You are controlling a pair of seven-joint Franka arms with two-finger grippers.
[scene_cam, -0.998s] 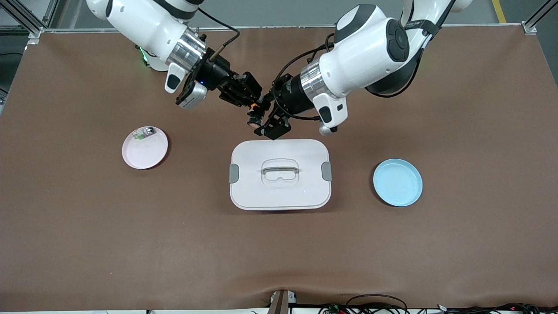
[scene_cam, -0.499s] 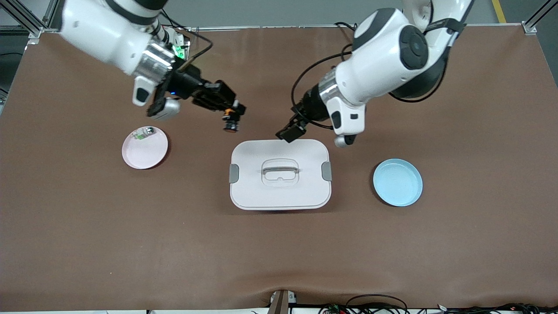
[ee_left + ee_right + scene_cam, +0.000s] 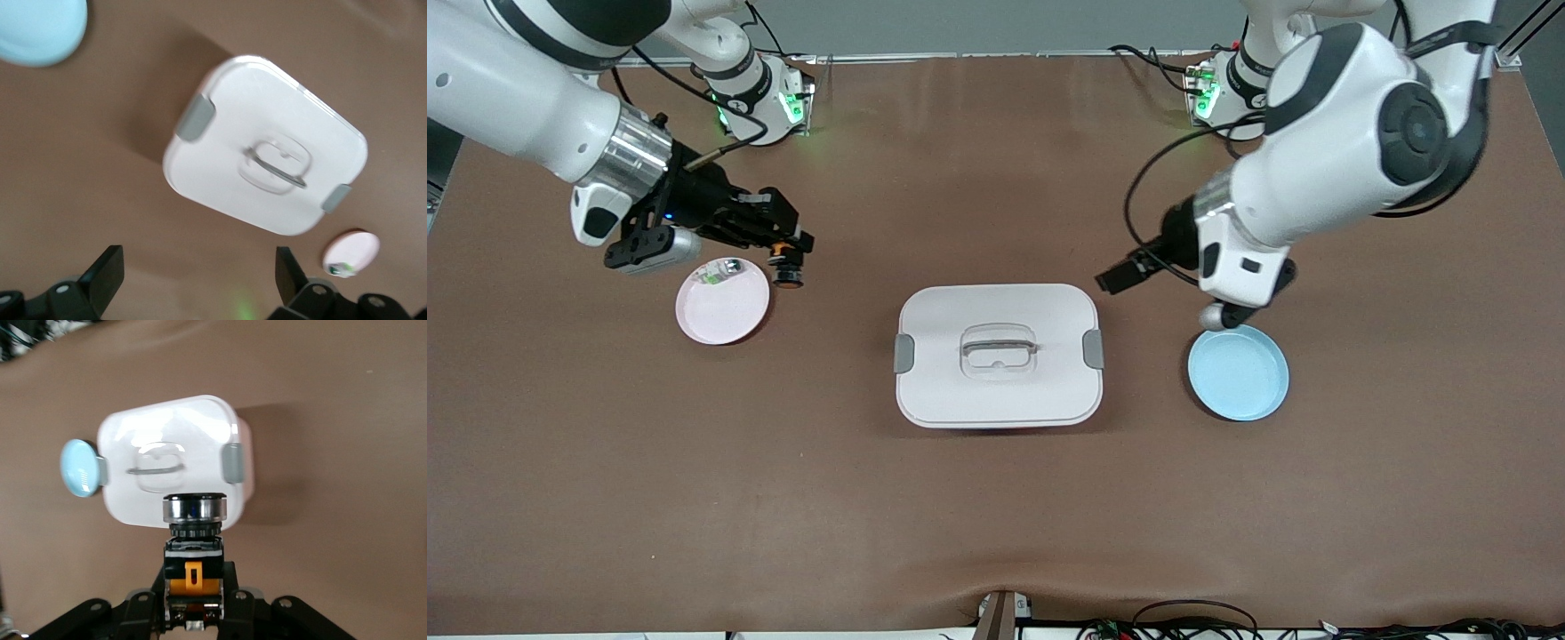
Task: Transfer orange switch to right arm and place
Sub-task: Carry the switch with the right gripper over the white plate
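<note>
The orange switch, a tiny black block with orange markings and a round button end, hangs in my right gripper, which is shut on it. It hovers over the table just beside the pink plate, on the side toward the white box. In the right wrist view the switch sticks out from between the gripper jaws, button end outward. My left gripper is open and holds nothing; it is over the table between the white box and the blue plate. Its fingers stand wide apart around the gripper centre.
A white lidded box with a handle sits mid-table. The blue plate lies toward the left arm's end. A small white, green and silver part rests on the pink plate. Both wrist views show the box.
The arms have drawn apart from above the box. My right gripper carried the switch toward the pink plate; my open left gripper pulled back toward the blue plate.
</note>
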